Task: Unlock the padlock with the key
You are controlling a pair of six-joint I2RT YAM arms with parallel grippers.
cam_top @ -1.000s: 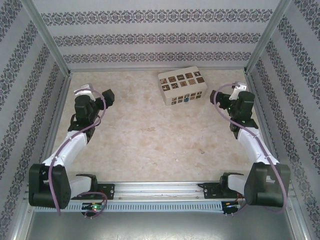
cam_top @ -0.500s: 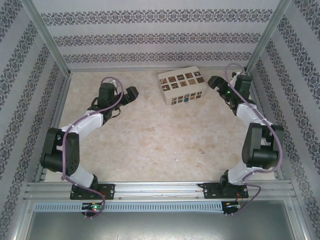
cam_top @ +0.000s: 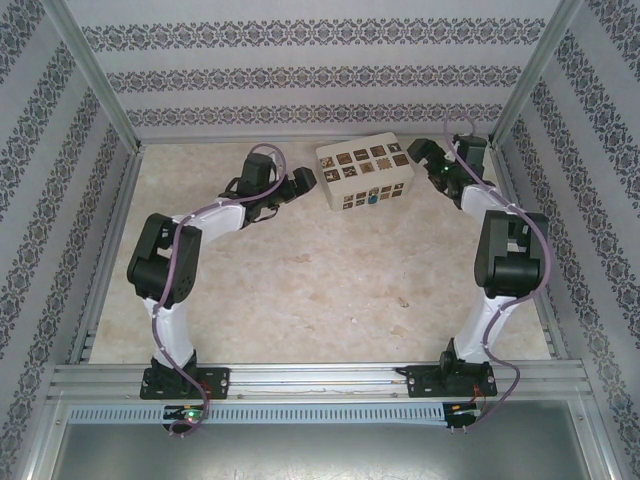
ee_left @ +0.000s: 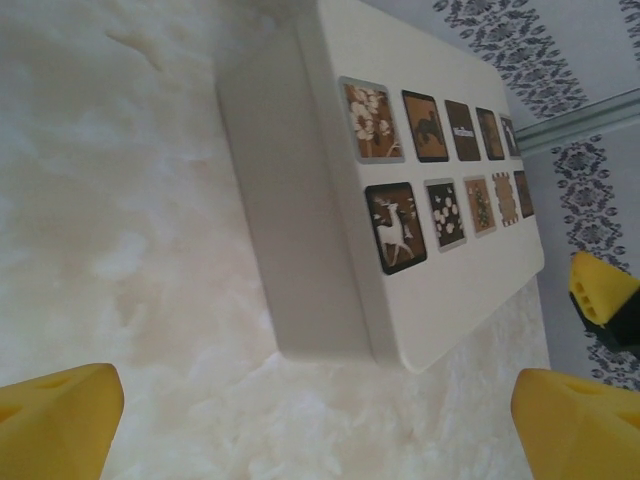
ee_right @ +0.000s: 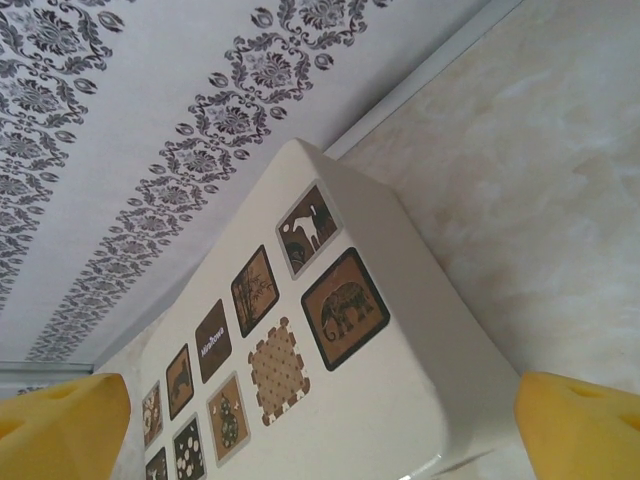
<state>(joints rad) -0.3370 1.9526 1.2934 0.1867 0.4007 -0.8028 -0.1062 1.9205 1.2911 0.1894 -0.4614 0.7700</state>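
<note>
Both arms flank the cream box [cam_top: 365, 170] at the far side of the table [cam_top: 300, 270]. The left gripper [cam_top: 303, 181] sits just beside its left end and the right gripper [cam_top: 420, 154] just off its right end, each with jaws spread wide and empty. The padlock [cam_top: 372, 199] is a small blue speck on the box's near face, too tiny to make out its shackle.

High rear overview, two wrist close-ups sharing patterned box [cam_top: 365, 172]
</note>
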